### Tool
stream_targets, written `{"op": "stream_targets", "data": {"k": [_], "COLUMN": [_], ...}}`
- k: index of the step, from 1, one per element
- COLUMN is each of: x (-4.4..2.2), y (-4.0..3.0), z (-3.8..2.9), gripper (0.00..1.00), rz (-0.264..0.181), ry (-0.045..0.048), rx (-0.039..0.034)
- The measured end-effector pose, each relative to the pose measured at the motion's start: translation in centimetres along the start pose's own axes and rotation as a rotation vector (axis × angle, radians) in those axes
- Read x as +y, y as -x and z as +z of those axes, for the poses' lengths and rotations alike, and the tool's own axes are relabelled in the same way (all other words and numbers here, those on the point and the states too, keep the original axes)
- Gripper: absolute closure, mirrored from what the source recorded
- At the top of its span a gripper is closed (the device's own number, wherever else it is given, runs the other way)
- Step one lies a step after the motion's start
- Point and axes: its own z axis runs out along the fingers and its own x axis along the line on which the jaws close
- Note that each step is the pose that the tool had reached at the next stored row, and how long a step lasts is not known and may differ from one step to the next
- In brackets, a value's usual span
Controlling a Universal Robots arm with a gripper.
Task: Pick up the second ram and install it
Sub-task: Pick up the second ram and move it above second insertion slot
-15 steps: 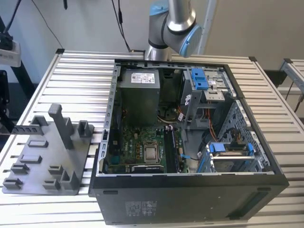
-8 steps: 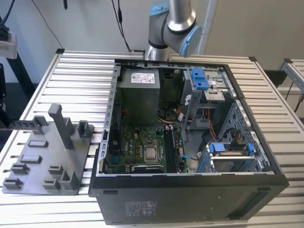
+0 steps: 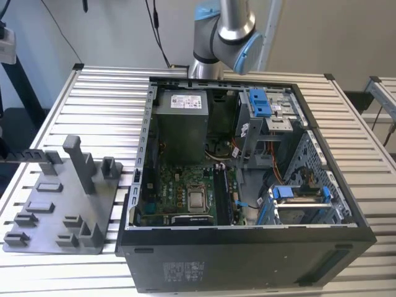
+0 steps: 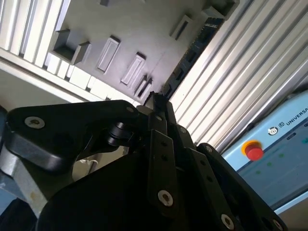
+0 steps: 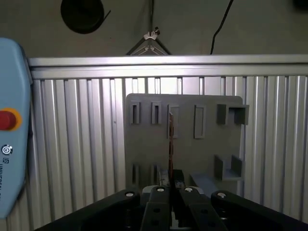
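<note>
- While the pick-up half of the job looks done, the fitting half does not; that is my reading of how things lie.
- In the first wrist view the tool (image 5: pixel 171 179) has its fingers drawn in on a thin dark strip seen edge-on. I take this strip for the second ram (image 5: pixel 170 139), as it runs straight out from between the fingertips.
- The stick hangs above the grey fixture plate (image 5: pixel 149 144), roughly over the plate's edge and apparently clear of it. It lies parallel to the slats of the tabletop (image 5: pixel 72 144) that carries the plate.
- In the second wrist view the fingers meet at their tips, and a dark band leads away from them along the fixture plate's edge. It is probably the same stick seen from its flat side.
- Just beside the fixture plate, on the exterior view's right of it, stands the open computer case (image 3: pixel 247 247) with the motherboard (image 3: pixel 173 185) inside.
- The long black memory slots (image 3: pixel 221 195) lie on the part of the board away from the fixture plate, so the stick is well apart from them and seating it is not yet done.
- Whether another stick already sits in those slots, I cannot tell.
</note>
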Motion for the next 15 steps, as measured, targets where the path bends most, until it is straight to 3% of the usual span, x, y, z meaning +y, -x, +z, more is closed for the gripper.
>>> {"op": "stream_targets", "data": {"k": [15], "x": [-0.06], "y": [0.16], "z": [-2.78], "gripper": [0.86], "rz": [0.0], "ry": [0.0004], "rx": [-0.0087]}}
